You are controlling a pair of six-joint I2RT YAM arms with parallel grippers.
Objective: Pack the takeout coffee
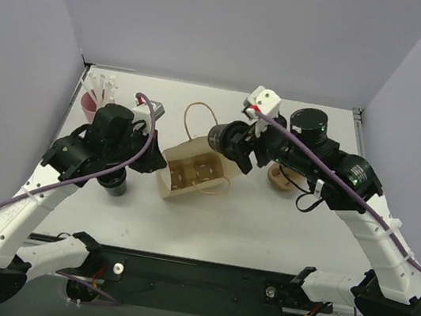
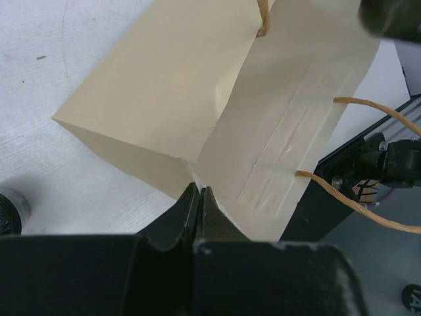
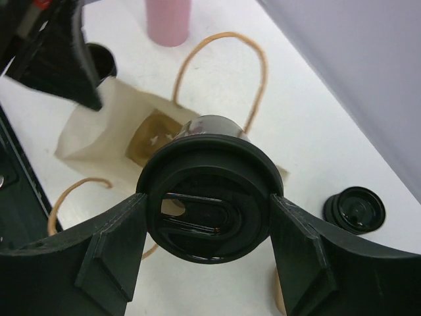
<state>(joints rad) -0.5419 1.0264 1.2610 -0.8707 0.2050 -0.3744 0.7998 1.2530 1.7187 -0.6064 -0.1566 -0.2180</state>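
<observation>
The takeout coffee [image 3: 209, 197], a small black cup with a round black lid, is gripped at the lid by my right gripper [image 3: 209, 214]. It hangs tilted over the right part of the brown paper bag [image 1: 167, 187], its base pointing into the opening. In the top view the cup [image 1: 222, 137] sits in the right gripper [image 1: 230, 143] just above the bag's far right rim. My left gripper [image 2: 199, 192] is shut on the left edge of the bag [image 2: 171, 85] and holds it; it shows in the top view too [image 1: 158, 167]. A brown cardboard insert with round holes lies inside the bag.
A pink cup of white sticks [image 1: 93, 101] stands at the back left. A short stack of black ribbed rings [image 3: 355, 209] lies near the back wall. A tan round object [image 1: 279, 177] sits under my right arm. A black round object [image 1: 114, 184] stands under my left arm.
</observation>
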